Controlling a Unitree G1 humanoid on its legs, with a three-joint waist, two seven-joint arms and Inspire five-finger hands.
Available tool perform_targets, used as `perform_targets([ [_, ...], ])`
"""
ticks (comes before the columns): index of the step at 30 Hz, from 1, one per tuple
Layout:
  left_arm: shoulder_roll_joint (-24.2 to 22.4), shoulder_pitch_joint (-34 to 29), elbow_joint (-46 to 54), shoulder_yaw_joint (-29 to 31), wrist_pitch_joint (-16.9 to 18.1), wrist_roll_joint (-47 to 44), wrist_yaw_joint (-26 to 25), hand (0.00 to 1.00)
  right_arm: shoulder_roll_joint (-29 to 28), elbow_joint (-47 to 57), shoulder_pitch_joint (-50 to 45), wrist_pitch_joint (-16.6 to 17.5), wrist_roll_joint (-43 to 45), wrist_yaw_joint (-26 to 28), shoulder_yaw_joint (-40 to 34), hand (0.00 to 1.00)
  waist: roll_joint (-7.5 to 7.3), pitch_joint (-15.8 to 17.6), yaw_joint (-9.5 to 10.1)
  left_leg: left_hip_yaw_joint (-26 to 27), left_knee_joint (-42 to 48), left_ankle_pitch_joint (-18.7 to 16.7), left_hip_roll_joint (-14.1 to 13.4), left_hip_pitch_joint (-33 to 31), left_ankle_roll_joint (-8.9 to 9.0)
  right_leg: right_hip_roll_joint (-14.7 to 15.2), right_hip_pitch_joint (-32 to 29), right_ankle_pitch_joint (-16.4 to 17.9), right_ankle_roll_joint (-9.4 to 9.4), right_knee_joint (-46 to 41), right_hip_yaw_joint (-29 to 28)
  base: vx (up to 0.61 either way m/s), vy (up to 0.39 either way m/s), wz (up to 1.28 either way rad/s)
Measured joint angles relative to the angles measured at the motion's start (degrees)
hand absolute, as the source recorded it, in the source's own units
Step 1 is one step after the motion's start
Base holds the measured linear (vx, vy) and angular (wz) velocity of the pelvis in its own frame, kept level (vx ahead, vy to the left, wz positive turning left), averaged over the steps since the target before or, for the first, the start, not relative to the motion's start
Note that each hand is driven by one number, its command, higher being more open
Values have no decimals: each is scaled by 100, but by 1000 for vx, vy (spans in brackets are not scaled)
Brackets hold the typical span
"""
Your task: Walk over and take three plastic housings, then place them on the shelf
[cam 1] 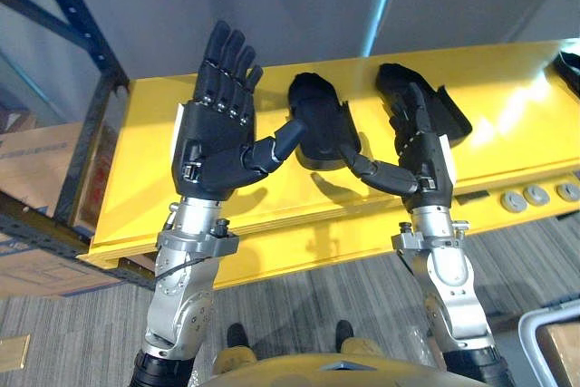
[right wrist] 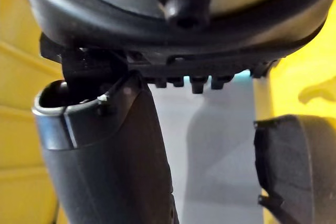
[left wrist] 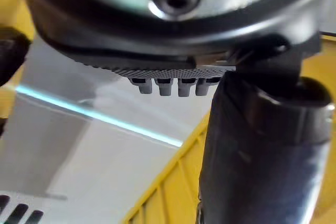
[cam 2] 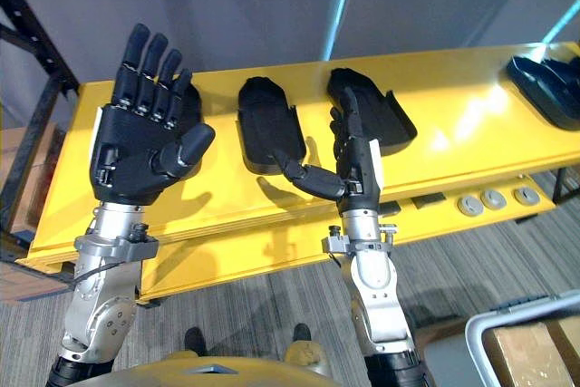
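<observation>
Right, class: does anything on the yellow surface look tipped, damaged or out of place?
Nothing stands out. The left housing and the right housing lie apart, hollow side up, on the yellow surface, with more housings at its right end. The left hand and right hand are open, holding nothing.

L housing (cam 2: 268,124) beside R housing (cam 2: 391,120), on shelf (cam 2: 462,147)

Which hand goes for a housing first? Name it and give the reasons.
Right, probably. The open right hand is raised directly before the right-hand housing, overlapping it in the eye views. The open left hand is up before the leftmost housing, partly hiding it, off to the side of the middle housing.
</observation>
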State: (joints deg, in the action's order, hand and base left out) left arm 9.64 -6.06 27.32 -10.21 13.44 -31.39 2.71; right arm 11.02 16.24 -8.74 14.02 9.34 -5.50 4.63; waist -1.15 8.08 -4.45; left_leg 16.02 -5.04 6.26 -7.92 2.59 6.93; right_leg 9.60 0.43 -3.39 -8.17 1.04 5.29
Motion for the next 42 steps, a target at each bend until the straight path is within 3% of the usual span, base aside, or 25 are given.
perform_targets([
  [7,-22,652,-775,59,-141,-273,-1366,100,1,307,-422,0,26,172,-499,100,106,92,-388,434,16,-28,-73,-8,37,-100,-229,-203,-17,112,-446,12,-7,-32],
  [12,-30,1283,-788,149,-139,-163,-2047,100,1,462,-491,0,26,239,-563,100,285,230,-509,566,17,-35,-74,-5,35,-115,-314,-238,-28,112,-578,-12,-2,-11],
  [17,5,1879,-872,671,-164,296,-2528,100,2,462,-504,0,28,367,-566,100,343,268,-550,621,18,-50,-76,35,32,-125,-315,-248,-34,110,-648,1,-2,-6],
  [22,318,2158,-1069,1121,-526,558,-2868,100,3,462,-498,1,29,522,-569,100,382,290,-568,682,19,-66,-71,90,31,-126,-298,-248,-34,110,-698,2,-2,-5],
  [28,324,2147,-1228,1137,-483,679,-3002,100,17,461,-387,50,269,826,-562,100,405,322,-554,627,19,-72,-68,185,28,-121,-174,-248,-35,115,-664,2,-1,1],
  [31,-28,1773,-881,1097,-269,724,-2958,100,109,458,48,127,295,908,-340,100,436,342,-513,455,19,-68,-61,189,19,-102,-34,-245,-37,194,-504,-18,-11,24],
  [35,-275,1016,-508,838,-98,752,-2508,100,325,316,818,63,290,925,55,100,466,360,-208,95,18,-10,-70,89,12,-90,101,-199,-21,232,-112,-36,-29,46],
  [41,-276,555,-388,791,215,941,-1648,100,286,-633,1817,-262,275,655,399,100,344,455,303,-568,18,172,-39,-228,-9,-66,262,-188,31,261,583,-33,-18,54],
  [42,-273,530,-374,799,243,941,-1617,100,271,-675,1862,-262,272,635,410,100,338,465,316,-597,18,181,-35,-248,-4,-64,262,-188,31,262,619,-26,-7,50],
])
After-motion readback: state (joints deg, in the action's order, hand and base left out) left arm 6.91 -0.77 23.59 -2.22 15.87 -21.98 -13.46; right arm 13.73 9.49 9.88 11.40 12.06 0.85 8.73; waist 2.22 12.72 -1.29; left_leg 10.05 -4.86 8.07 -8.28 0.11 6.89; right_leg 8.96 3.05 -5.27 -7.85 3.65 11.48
